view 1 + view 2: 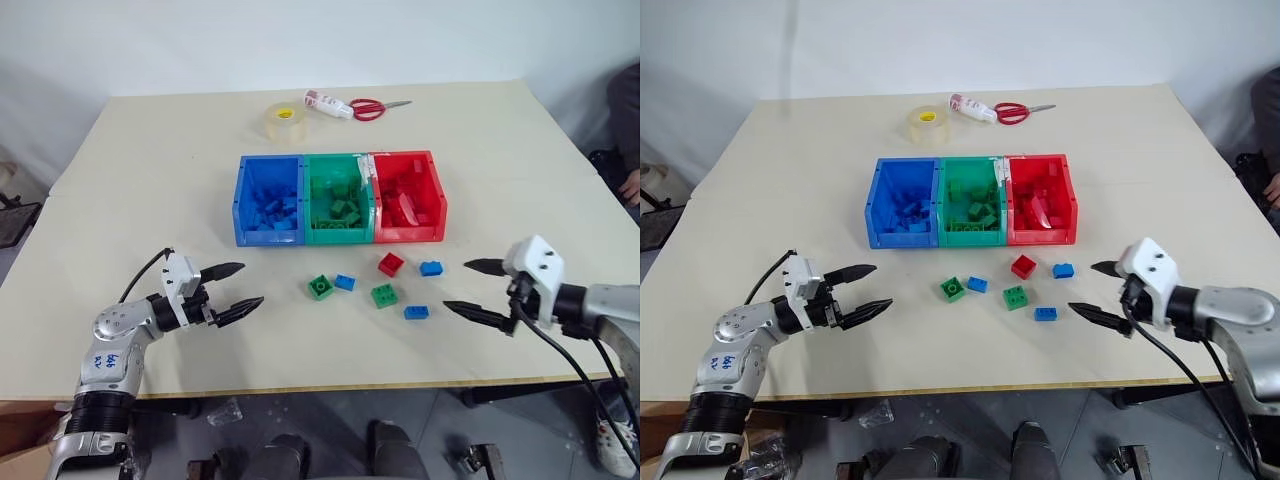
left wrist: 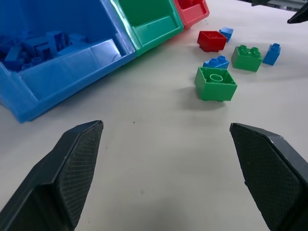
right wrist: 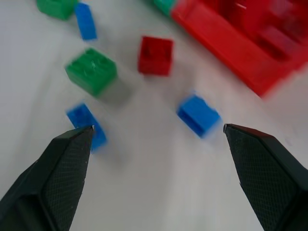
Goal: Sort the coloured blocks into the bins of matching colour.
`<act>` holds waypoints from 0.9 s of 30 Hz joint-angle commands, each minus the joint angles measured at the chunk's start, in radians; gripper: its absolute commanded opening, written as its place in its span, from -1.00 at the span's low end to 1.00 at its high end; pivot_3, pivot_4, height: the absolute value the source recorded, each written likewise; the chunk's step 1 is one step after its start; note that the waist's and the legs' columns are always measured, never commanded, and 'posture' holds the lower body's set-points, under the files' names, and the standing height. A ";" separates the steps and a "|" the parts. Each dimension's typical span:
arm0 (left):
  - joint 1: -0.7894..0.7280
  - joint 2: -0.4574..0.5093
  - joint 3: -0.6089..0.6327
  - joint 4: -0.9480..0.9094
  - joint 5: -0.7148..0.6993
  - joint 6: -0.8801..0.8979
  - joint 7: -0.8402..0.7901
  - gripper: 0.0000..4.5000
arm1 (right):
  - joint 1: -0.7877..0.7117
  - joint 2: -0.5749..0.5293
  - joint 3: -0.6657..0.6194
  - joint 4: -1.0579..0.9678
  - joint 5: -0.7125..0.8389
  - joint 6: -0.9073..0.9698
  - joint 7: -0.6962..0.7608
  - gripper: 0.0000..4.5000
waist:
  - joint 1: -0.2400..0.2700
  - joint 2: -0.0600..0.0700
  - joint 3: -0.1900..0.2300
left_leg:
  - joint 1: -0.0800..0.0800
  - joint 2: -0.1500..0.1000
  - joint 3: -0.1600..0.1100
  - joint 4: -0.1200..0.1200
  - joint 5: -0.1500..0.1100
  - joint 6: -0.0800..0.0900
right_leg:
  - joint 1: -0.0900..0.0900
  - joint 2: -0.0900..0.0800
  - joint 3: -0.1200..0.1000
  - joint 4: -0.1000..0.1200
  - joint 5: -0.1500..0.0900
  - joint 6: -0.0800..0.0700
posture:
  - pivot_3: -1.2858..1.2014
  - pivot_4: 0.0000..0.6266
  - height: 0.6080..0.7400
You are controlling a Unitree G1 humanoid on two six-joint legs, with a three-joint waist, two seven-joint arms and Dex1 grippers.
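Three joined bins stand mid-table: the blue bin [image 1: 268,200], the green bin [image 1: 337,197] and the red bin [image 1: 408,196], each holding several bricks of its own colour. In front of them lie loose blocks: a green block [image 1: 320,287], a small blue block [image 1: 344,282], a red block [image 1: 391,264], another blue block [image 1: 431,268], a second green block [image 1: 384,296] and a third blue block [image 1: 416,312]. My left gripper [image 1: 236,291] hangs open to the left of the blocks. To their right my right gripper [image 1: 470,288] stands open, empty, pointing at them.
A clear tape roll [image 1: 285,121], a white tube [image 1: 328,104] and red-handled scissors [image 1: 372,107] lie at the far side of the table [image 1: 150,180]. A person's arm [image 1: 628,130] shows at the right edge. The table's front edge runs just below both grippers.
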 commanded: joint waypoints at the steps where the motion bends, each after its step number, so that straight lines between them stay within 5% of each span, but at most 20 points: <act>1: 0.042 -0.004 0.029 -0.076 -0.020 -0.006 0.024 0.99 | -0.044 0.002 0.104 -0.011 -0.006 0.014 0.070 1.00 | 0.001 0.000 0.000 | 0.000 0.000 0.000 0.000 0.000 0.000 | 0.000 0.000 0.000 0.000 0.000 0.000 | 0.03 -0.52 1.00; 10: 0.113 -0.015 0.033 -0.148 -0.027 0.001 0.063 0.99 | -0.138 0.041 0.255 0.093 -0.093 -0.057 0.127 1.00 | 0.001 0.000 0.000 | 0.000 0.000 0.002 0.002 -0.001 0.001 | 0.000 0.000 -0.002 0.000 0.001 -0.001 | 0.03 -0.52 1.00; 22: 0.118 -0.029 0.025 -0.147 -0.026 -0.004 0.069 1.00 | -0.138 0.058 0.211 0.036 -0.057 -0.024 0.103 -0.80 | 0.001 0.000 0.000 | 0.000 0.001 0.002 0.002 -0.001 0.000 | -0.001 0.000 -0.002 0.000 0.001 -0.001 | 0.03 -0.52 1.00; 27: 0.103 -0.031 0.021 -0.131 -0.026 -0.006 0.059 1.00 | -0.196 0.110 0.175 -0.019 -0.009 0.028 0.050 -0.79 | 0.000 0.000 0.000 | 0.000 0.001 0.002 0.002 -0.001 0.000 | -0.001 0.000 -0.002 0.000 0.001 -0.001 | 0.03 -0.52 1.00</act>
